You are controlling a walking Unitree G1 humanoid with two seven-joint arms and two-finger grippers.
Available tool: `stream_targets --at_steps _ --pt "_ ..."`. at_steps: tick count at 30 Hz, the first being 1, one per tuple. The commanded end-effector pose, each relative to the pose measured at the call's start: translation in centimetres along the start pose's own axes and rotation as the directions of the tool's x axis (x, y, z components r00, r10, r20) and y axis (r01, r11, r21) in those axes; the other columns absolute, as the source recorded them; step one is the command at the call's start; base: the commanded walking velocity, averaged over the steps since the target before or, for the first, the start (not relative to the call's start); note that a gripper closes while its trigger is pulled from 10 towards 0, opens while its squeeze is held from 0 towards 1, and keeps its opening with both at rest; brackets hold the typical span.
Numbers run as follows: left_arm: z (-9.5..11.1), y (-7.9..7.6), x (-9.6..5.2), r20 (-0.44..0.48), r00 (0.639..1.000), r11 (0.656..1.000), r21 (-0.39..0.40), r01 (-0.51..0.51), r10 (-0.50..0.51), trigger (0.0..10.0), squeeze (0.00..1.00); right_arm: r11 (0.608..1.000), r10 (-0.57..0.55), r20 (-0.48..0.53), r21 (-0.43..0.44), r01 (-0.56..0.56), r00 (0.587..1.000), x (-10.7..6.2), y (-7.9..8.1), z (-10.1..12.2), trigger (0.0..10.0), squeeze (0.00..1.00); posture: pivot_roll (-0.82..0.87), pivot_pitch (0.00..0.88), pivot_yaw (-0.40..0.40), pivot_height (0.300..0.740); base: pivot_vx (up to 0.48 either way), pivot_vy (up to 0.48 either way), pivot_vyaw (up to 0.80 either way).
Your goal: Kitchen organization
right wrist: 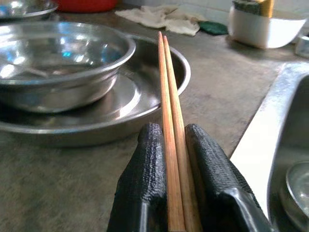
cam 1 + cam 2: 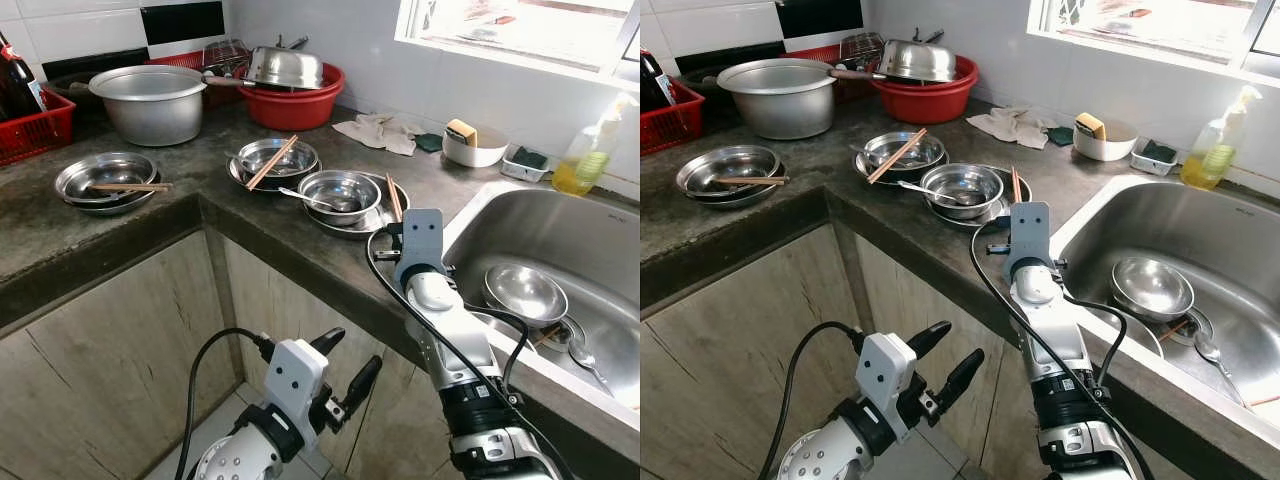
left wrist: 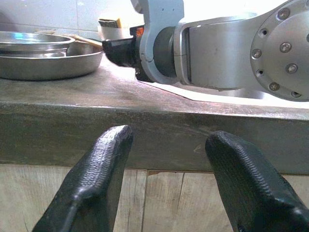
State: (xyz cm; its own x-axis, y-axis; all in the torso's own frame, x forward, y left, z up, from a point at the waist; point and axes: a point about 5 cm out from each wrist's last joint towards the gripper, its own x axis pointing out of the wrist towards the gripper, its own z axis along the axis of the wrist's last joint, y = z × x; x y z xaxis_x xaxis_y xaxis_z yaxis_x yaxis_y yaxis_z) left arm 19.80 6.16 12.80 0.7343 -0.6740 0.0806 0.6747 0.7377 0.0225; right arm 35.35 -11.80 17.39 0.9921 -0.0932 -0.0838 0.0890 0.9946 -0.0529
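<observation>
My right gripper [image 1: 174, 130] is shut on a pair of wooden chopsticks [image 1: 166, 82], low over the dark counter beside the sink. The chopsticks [image 2: 393, 198] stretch over the rim of a steel plate [image 2: 403, 195] that holds a steel bowl [image 2: 340, 190] with a spoon in it. Two more steel bowls with chopsticks across them stand further left, one in the middle [image 2: 272, 160] and one at the far left [image 2: 105, 180]. My left gripper [image 2: 345, 365] is open with nothing in it, below the counter edge in front of the wooden cabinet.
The steel sink [image 2: 590, 230] on the right holds a bowl [image 2: 525, 292] and a spoon [image 2: 585, 360]. At the back stand a big pot [image 2: 150, 100], a red basin [image 2: 295, 105], a red basket [image 2: 35, 125], a cloth [image 2: 380, 130], a white bowl with a sponge [image 2: 475, 145] and a soap bottle [image 2: 585, 160].
</observation>
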Motion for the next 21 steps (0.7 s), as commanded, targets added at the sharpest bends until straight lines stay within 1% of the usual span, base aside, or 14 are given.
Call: stream_targets --at_steps 1,4,5,8,9,10,11,12,13,15,16,19,20,21 --pt "0.1 0.2 0.1 0.006 1.0 1.0 0.023 -0.014 0.014 10.0 0.0 0.998 -0.054 0.081 0.018 0.053 0.995 -0.2 -0.9 1.5 0.0 0.0 0.05 0.0 -0.074 0.74 0.0 0.0 0.0" --pt "0.2 0.6 0.2 0.018 0.999 0.999 0.022 -0.04 0.04 10.0 0.0 0.997 -0.081 0.165 0.033 0.076 0.983 -0.6 -1.3 2.7 0.0 0.0 0.05 0.0 -0.073 0.74 0.0 0.0 0.0" --pt "0.4 0.7 0.3 0.026 0.998 0.999 0.013 -0.051 0.05 10.0 0.0 0.996 -0.085 0.218 0.037 0.079 0.972 -1.0 -1.4 3.4 0.0 0.0 0.05 0.0 -0.072 0.74 0.0 0.0 0.0" --pt "0.6 1.0 0.4 0.037 0.997 0.998 -0.012 -0.066 0.067 10.0 0.0 0.996 -0.081 0.266 0.052 0.069 0.961 -1.7 -1.5 4.0 0.0 0.0 0.04 0.0 -0.067 0.74 0.0 0.0 0.0" --pt "0.8 1.0 0.5 0.042 0.997 0.997 -0.02 -0.071 0.072 10.0 0.0 0.997 -0.077 0.289 0.043 0.067 0.954 -2.3 -1.5 4.2 2.9 0.0 0.04 0.0 -0.067 0.74 0.0 0.0 0.0" --pt "0.9 1.1 0.5 0.044 0.996 0.997 -0.024 -0.074 0.075 10.0 0.0 0.997 -0.074 0.304 0.038 0.065 0.95 -2.7 -1.6 4.4 2.9 0.0 0.04 0.0 -0.069 0.74 0.0 0.0 0.0" --pt "1.1 1.3 0.7 0.051 0.995 0.996 -0.031 -0.085 0.086 10.0 0.0 0.998 -0.048 0.324 0.053 0.032 0.945 -3.5 -1.6 4.4 10.0 0.0 0.04 0.0 -0.069 0.74 0.0 0.0 0.0" --pt "1.1 1.3 0.7 0.051 0.995 0.996 -0.031 -0.085 0.086 10.0 0.0 0.998 -0.048 0.324 0.053 0.032 0.945 -3.5 -1.6 4.4 10.0 0.0 0.04 0.0 -0.069 0.74 0.0 0.0 0.0" --pt "1.3 1.5 0.7 0.052 0.994 0.995 -0.026 -0.097 0.099 10.0 0.0 0.998 -0.03 0.343 0.059 0.011 0.939 -4.5 -1.8 4.3 10.0 0.0 0.04 0.0 -0.063 0.74 0.0 0.0 0.0" --pt "1.3 1.6 0.7 0.051 0.993 0.995 -0.021 -0.101 0.102 10.0 0.0 0.998 -0.03 0.349 0.057 0.01 0.937 -4.9 -2.0 4.2 10.0 0.0 0.03 0.0 -0.059 0.74 0.0 0.0 0.0" --pt "1.3 1.8 0.7 0.05 0.992 0.993 -0.02 -0.113 0.113 10.0 0.0 0.998 -0.011 0.351 0.055 -0.008 0.936 -5.9 -2.4 3.5 10.0 0.0 0.03 0.0 -0.053 0.74 0.0 0.0 0.0" --pt "1.4 2.0 0.6 0.046 0.992 0.993 -0.011 -0.121 0.122 10.0 0.0 0.997 0.021 0.353 0.061 -0.045 0.935 -7.1 -2.7 2.9 10.0 0.0 0.02 0.0 -0.045 0.74 0.0 0.0 0.0" --pt "1.4 2.2 0.6 0.046 0.991 0.992 -0.008 -0.125 0.125 10.0 0.0 0.994 0.058 0.354 0.062 -0.085 0.933 -8.0 -2.9 2.6 10.0 0.0 0.02 0.0 -0.042 0.74 0.0 0.0 0.0" --pt "1.4 2.2 0.6 0.046 0.991 0.992 -0.008 -0.125 0.125 10.0 0.0 0.994 0.058 0.354 0.062 -0.085 0.933 -8.0 -2.9 2.6 10.0 0.0 0.02 0.0 -0.042 0.74 0.0 0.0 0.0"
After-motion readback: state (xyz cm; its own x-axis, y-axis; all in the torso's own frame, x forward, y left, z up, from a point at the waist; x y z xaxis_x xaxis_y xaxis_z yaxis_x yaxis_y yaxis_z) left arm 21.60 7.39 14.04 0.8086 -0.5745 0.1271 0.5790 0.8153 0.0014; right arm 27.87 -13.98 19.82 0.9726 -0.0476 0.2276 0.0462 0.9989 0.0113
